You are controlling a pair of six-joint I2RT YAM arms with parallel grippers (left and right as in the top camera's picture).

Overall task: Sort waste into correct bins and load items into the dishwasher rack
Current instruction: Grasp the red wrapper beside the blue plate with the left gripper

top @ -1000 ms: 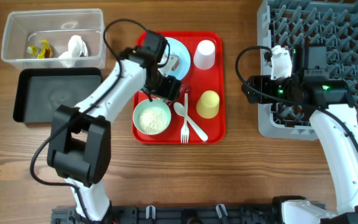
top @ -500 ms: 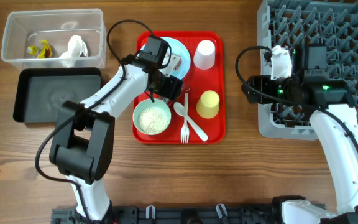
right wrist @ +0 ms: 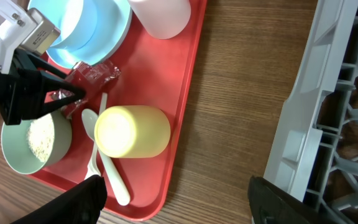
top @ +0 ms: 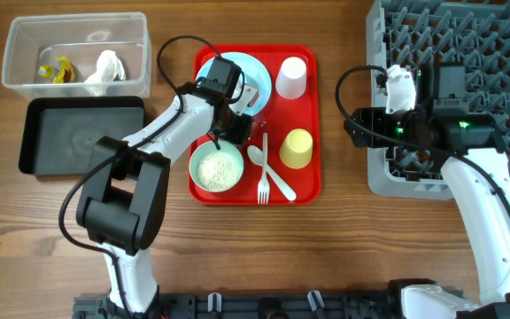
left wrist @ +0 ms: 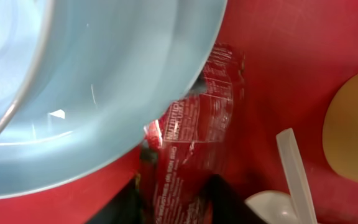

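**Waste partly binned, nothing racked yet**

Left tool [left wrist: 176, 202] is closing on the clear wrapper [left wrist: 194, 137], low over the red tray [top: 306, 190]. The wrapper's far end is tucked under the plate [left wrist: 104, 81] rim. Right tool [right wrist: 176, 186] hangs wide open with nothing in it, over the surface [top: 343, 239] between the red tray and the dishwasher rack [top: 467, 35].

Done, as we read it: tissue [top: 109, 66] and yellow scraps [top: 57, 69] lie in the clear tub [top: 25, 40]. We see nothing in the black tray [top: 42, 151].

Left to do: wrapper to a bin and grains [top: 217, 168] out of the bowl [top: 194, 164]. Then plate, bowl, pink cup [top: 291, 78], yellow cup [top: 296, 148], fork [top: 263, 177] and spoon [top: 277, 182] go into the rack, where we see no dish so far. All of those sit on the red tray. We can't pick out the second bowl for sure. We'd call the task early, well under half.
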